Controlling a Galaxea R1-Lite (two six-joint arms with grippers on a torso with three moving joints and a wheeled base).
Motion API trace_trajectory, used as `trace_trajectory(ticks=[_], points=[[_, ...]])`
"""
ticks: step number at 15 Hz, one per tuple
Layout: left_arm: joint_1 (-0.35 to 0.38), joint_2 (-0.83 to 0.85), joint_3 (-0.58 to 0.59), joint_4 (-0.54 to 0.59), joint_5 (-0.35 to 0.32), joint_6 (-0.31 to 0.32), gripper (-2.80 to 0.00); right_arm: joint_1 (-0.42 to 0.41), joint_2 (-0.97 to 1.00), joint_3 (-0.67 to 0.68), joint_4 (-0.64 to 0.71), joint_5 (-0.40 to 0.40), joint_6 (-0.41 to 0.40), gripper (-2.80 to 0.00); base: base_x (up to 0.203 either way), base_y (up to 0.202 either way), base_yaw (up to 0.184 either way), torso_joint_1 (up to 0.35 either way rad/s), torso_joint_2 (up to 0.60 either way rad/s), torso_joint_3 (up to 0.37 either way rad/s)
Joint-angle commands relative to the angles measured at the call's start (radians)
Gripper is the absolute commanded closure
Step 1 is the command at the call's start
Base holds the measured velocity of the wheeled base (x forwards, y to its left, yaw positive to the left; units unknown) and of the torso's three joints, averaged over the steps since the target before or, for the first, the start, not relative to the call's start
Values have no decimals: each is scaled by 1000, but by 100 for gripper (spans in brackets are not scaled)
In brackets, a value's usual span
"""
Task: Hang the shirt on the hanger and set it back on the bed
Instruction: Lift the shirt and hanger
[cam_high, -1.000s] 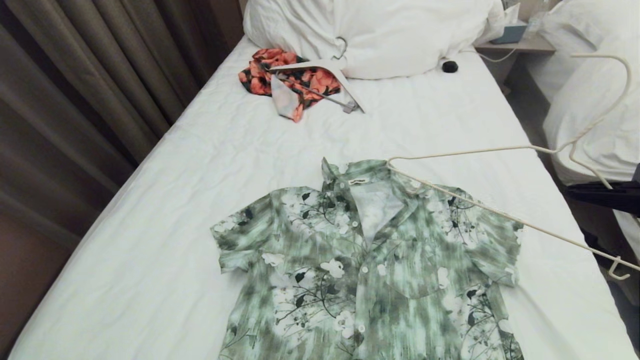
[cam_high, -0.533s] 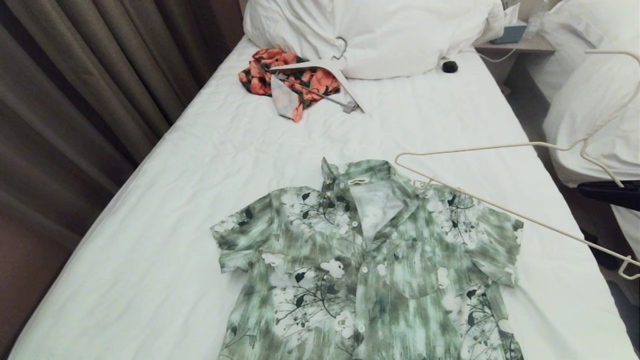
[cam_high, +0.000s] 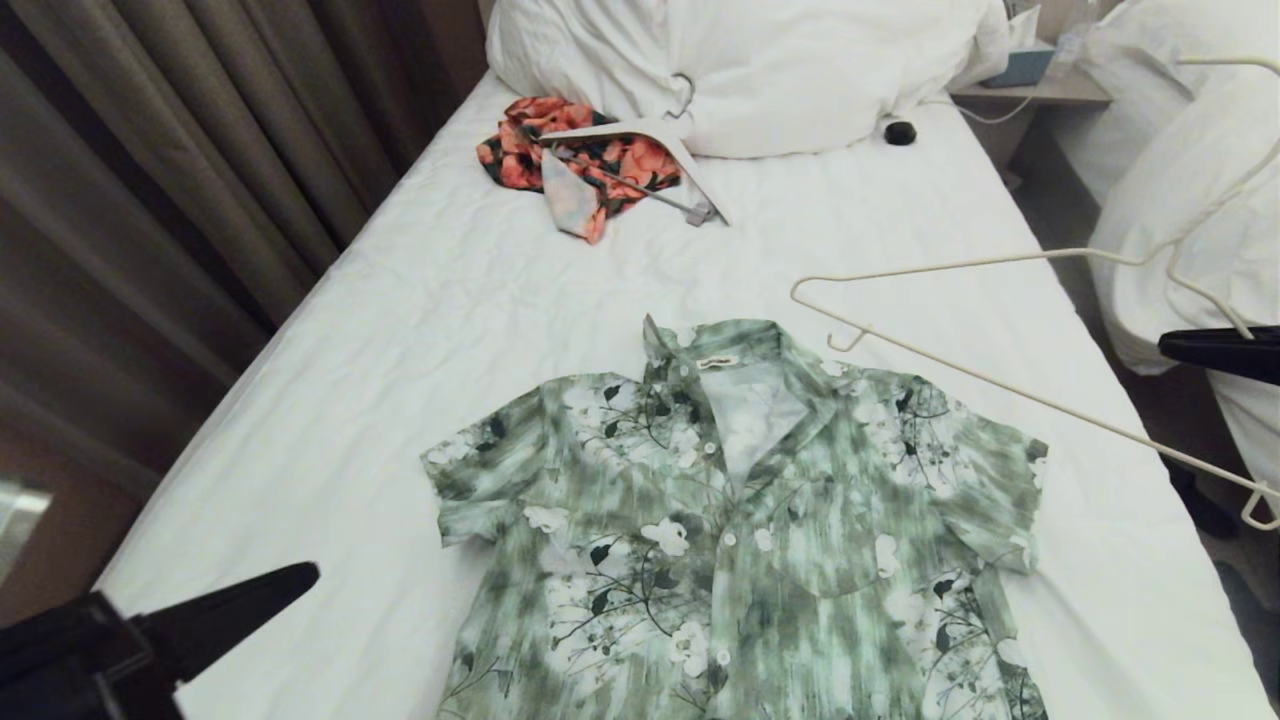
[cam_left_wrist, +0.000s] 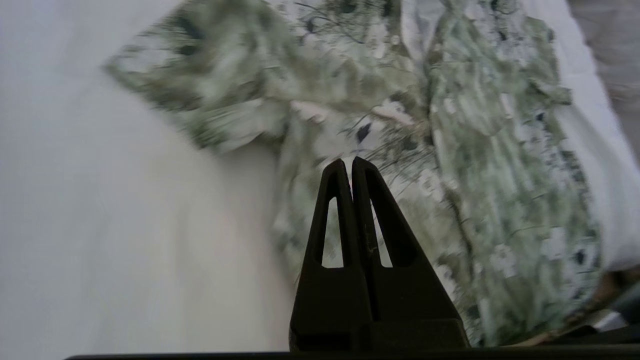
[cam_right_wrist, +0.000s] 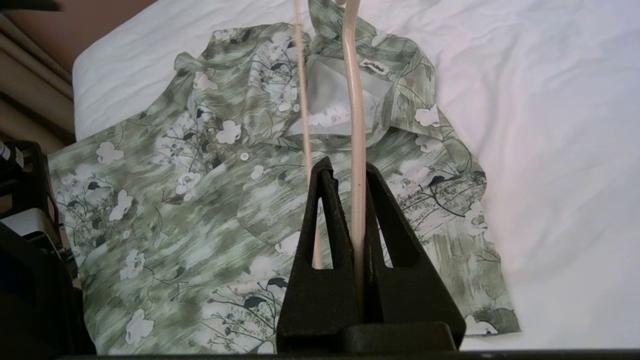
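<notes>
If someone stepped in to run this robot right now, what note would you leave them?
Right gripper: shut on the thin cream wire hanger, held in the air over the bed's right side, clear of the shirt.
Left gripper: shut, empty, low at the bed's near left, beside the shirt.
Pale green floral short-sleeved shirt: flat, face up, collar open, on the white-sheeted bed.
Done: hanger picked up.
Left: slide hanger into the shirt's shoulders, then lay both on the bed.

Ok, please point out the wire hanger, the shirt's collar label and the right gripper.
wire hanger (cam_high: 1000, 384), head view, on its long lower bar
collar label (cam_high: 717, 362), head view, inside the shirt's neck
right gripper (cam_right_wrist: 343, 176), right wrist view, between its fingertips
</notes>
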Motion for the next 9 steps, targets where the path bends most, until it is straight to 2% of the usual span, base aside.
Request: trace_trajectory(ticks=[1,4,6,9], points=[[-101,313,-56,-99,24,-29,0,0,25,-15,0,7,-3,0,0,0,0,0,0,0],[-278,599,-173,-262,147,-70,0,-1,50,-14,-3,7,-9,0,0,0,0,0,0,0],[-376,764,-294,-345,216,-82,0,9,56,-12,-5,7,-10,0,0,0,0,0,0,0],[-447,943,-485,-392,271,-83,0,10,67,-12,-38,7,-9,0,0,0,0,0,0,0]])
